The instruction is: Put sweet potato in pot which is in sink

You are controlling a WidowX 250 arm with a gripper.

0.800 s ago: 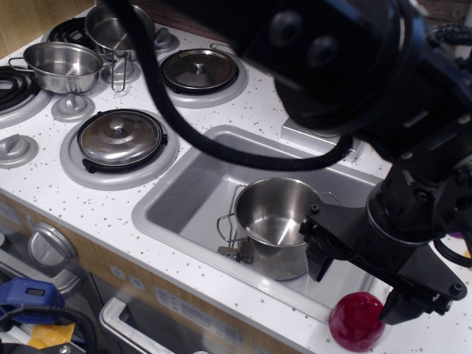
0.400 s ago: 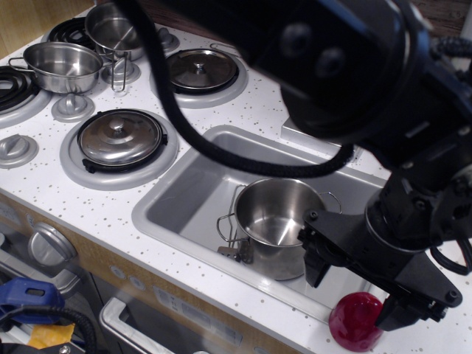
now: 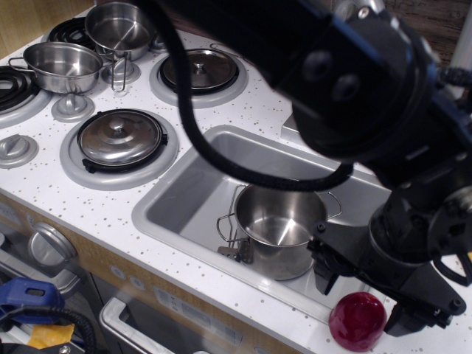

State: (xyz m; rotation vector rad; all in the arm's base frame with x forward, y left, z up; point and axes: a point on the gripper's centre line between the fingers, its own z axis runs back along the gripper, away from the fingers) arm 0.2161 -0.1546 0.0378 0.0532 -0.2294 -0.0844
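The sweet potato (image 3: 358, 321) is lying on the white speckled tabletop (image 3: 258, 103), at the near right corner, just outside the raised rim of the sink (image 3: 181, 199). The claw (image 3: 366, 295) is hanging directly over it with its two black fingers spread apart, one finger (image 3: 324, 269) to the left of the red lump near the sink rim and the other finger (image 3: 420, 317) to the right; the claw is released and is not gripping anything. Whether a finger is touching the sweet potato, I cannot tell. The pot (image 3: 280, 225) is standing upright inside the sink, in its near right part, just beside the left finger, and its inside is showing only bare steel. The big black body of the arm (image 3: 354, 81) and a thick black cable (image 3: 221, 155) are covering the far right side of the sink and much of the view. On the left side of the tabletop, two burners are carrying flat lids, the near lid (image 3: 120, 138) and the far lid (image 3: 199, 70). Farther left a shallow steel pan (image 3: 63, 66) is sitting between two burners, and another steel pot (image 3: 118, 26) is standing at the far edge.
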